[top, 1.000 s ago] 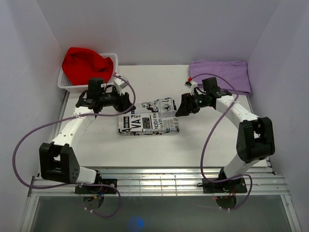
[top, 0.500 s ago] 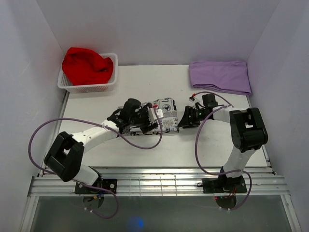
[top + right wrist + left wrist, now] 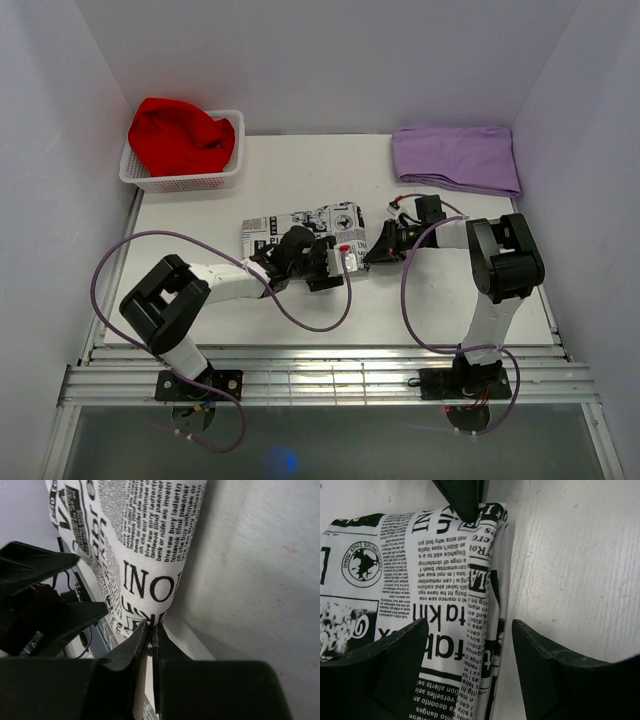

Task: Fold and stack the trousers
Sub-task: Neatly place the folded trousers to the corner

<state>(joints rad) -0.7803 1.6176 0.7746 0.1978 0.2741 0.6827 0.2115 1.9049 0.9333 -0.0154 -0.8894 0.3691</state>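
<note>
The trousers point(image 3: 290, 227) lie folded into a small white rectangle with black newsprint in the middle of the table. My right gripper point(image 3: 369, 251) is at their right edge, low on the table. In the right wrist view it point(image 3: 152, 628) is shut on a pinch of that edge of the trousers point(image 3: 145, 545). My left gripper point(image 3: 333, 263) reaches across the front of the trousers to their right front corner. In the left wrist view it point(image 3: 470, 655) stands open, and the folded edge of the trousers point(image 3: 420, 570) runs between its fingers point(image 3: 560, 675).
A white basket point(image 3: 180, 182) holding a red cloth point(image 3: 180, 135) stands at the back left. A folded lilac cloth point(image 3: 455, 155) lies at the back right. Purple cables loop beside both arms. White walls close in three sides.
My left arm swung from beside the basket down to the trousers' right front corner. My right gripper came down onto the right edge and closed on it. The trousers shifted slightly.
</note>
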